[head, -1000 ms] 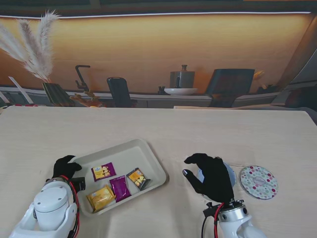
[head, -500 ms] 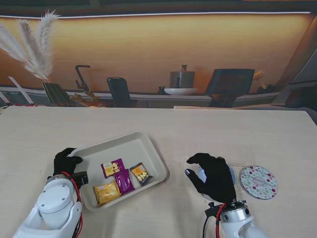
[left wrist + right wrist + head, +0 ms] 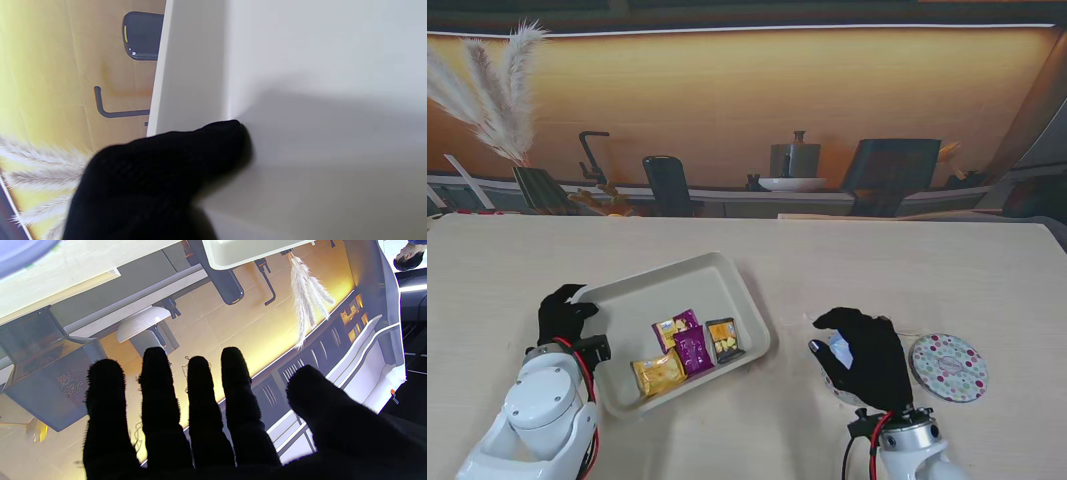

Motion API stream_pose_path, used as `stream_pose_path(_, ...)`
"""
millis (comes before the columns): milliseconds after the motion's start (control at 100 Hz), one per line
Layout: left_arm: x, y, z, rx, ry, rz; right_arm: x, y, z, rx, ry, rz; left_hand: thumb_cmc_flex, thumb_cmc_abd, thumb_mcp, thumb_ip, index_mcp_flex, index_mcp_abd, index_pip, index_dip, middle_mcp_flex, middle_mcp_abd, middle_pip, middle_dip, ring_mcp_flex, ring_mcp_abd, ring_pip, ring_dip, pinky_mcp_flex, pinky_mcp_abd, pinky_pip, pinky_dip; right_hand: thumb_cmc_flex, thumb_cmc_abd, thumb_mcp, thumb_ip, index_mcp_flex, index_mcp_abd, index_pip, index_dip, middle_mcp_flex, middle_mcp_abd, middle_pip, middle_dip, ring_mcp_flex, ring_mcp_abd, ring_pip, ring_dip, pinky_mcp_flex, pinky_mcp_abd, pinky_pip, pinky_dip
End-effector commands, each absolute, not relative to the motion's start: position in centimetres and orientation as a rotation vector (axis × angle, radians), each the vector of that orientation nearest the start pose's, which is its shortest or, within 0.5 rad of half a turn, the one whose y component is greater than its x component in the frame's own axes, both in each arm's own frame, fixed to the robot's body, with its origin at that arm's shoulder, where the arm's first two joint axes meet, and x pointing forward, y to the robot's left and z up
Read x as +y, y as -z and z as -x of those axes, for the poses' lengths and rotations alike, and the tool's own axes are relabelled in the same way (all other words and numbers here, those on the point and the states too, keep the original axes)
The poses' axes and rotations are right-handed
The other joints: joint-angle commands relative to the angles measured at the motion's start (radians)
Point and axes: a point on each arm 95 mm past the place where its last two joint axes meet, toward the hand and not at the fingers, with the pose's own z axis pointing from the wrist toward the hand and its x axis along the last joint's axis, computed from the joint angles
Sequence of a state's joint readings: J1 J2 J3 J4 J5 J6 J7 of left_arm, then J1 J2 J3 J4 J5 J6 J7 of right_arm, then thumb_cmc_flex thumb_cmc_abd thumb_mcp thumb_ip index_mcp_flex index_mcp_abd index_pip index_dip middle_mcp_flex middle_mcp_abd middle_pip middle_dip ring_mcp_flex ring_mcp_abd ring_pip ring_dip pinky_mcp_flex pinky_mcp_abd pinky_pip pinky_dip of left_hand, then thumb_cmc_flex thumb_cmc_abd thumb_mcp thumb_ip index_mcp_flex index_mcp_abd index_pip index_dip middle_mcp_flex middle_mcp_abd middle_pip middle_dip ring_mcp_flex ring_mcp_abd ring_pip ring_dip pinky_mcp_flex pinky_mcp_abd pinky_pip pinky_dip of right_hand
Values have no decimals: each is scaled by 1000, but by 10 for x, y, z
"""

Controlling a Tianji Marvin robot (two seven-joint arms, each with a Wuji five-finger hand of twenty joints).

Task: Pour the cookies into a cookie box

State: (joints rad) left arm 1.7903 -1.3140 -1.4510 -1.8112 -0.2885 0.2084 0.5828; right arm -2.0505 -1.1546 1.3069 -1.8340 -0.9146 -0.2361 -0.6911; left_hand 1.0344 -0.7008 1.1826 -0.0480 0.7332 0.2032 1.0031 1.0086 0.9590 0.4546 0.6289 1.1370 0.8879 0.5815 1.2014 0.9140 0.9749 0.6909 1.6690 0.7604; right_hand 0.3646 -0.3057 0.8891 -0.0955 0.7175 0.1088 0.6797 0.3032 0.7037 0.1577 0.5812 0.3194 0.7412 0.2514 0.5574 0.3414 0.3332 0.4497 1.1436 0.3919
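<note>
A cream tray point(image 3: 652, 285) hangs tilted over the table, its right end toward the box. My left hand point(image 3: 565, 315) is shut on its left corner. In the left wrist view a black finger point(image 3: 186, 156) presses on the tray's pale wall point(image 3: 300, 66). A yellow packet point(image 3: 659, 375), two purple packets point(image 3: 694, 349) and a dark packet point(image 3: 724, 340) lie bunched in the tray's nearer half. My right hand point(image 3: 864, 358) hovers open over the light blue cookie box point(image 3: 840, 350), hiding most of it. In the right wrist view its fingers point(image 3: 206, 426) are spread with nothing between them.
The box's round dotted lid point(image 3: 948, 367) lies flat on the table just right of my right hand. Beyond the table's far edge are dark chairs point(image 3: 667, 185) and a shelf with a pot point(image 3: 794, 158); dried pampas grass point(image 3: 497, 100) stands far left.
The tray has swung to the right and tipped, and the packets have slid together toward its right side. My right hand has shifted slightly right and nearer to me.
</note>
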Motion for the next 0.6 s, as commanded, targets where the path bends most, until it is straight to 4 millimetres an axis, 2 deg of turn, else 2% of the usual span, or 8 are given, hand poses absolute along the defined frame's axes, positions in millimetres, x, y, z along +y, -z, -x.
stream_pose_path(0, 49, 307, -352, -398, 1810, 2204, 11, 319, -250, 889, -2011, -1146, 54, 76, 110, 17, 50, -32, 150, 59, 106, -47, 186, 49, 147, -86, 215, 33, 53, 7, 87, -15, -20, 3, -12, 27, 15, -19, -15, -7, 15, 4, -7, -4, 12, 21, 5, -2, -7, 11, 1, -11)
stream_pose_path(300, 34, 280, -352, -404, 1901, 2158, 2, 316, -243, 849, -1991, -1119, 49, 74, 116, 19, 53, -34, 148, 62, 109, -47, 191, 49, 157, -91, 223, 34, 69, 7, 99, -34, -20, -5, -9, 26, 15, -21, -17, -8, 16, 2, -9, -4, 11, 21, 5, -2, -11, 14, 2, -10)
stream_pose_path(590, 10, 259, -357, -383, 1954, 2123, -6, 316, -237, 819, -1981, -1104, 47, 72, 119, 22, 53, -38, 148, 64, 112, -49, 194, 47, 168, -96, 228, 31, 70, 7, 111, -44, -22, -9, -10, 26, 15, -19, -18, -8, 16, 3, -9, -5, 10, 22, 4, -2, -13, 16, 2, -8)
